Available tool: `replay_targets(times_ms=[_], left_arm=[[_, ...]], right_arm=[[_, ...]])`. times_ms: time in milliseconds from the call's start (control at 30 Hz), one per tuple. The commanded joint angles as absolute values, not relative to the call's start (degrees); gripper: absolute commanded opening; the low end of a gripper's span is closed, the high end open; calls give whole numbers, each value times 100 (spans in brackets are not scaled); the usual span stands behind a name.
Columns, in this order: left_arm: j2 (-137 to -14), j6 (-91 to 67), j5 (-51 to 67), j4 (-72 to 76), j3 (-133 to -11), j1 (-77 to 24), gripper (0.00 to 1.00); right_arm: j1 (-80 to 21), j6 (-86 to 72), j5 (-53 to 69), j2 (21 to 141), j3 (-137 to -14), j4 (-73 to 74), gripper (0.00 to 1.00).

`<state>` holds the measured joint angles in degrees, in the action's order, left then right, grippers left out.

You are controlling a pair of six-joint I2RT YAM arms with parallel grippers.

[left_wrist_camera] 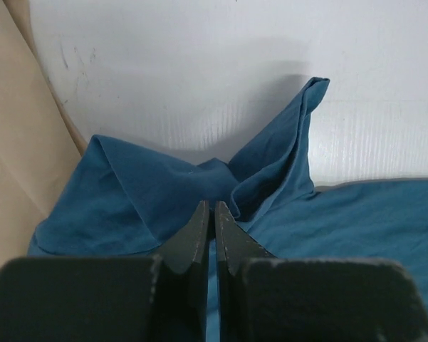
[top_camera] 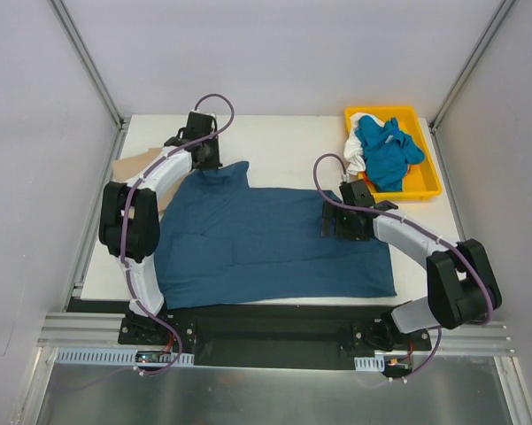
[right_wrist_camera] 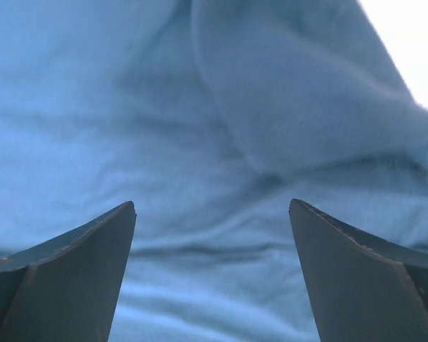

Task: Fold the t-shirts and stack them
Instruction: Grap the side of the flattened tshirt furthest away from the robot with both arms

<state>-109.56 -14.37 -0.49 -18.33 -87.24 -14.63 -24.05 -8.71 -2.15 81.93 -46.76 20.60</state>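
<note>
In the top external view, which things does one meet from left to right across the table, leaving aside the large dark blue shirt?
tan t-shirt → left gripper → right gripper → yellow tray

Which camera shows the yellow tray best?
Top external: the yellow tray shows whole at the table's far right corner. Neither wrist view shows it; both look at the teal shirt.
</note>
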Motion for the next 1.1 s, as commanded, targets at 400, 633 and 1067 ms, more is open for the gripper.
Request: replay_targets(times_ms=[400,633,1067], left_arm=[[-10099,-1564,-9,-1327,-8130,-1529,0],[-10037,-1538,-26,-1301,-8025,-1529,0],[-9010,-1810,-44,-1275,-7068,-1538,0]], right_arm=[[-2329,-1257,-1432,9176,-5256,1063,47],[-2224,-1292,-1353,9159,-5633,1458,19],[-1610,-1090,-55,8306,-5933,4155,1]])
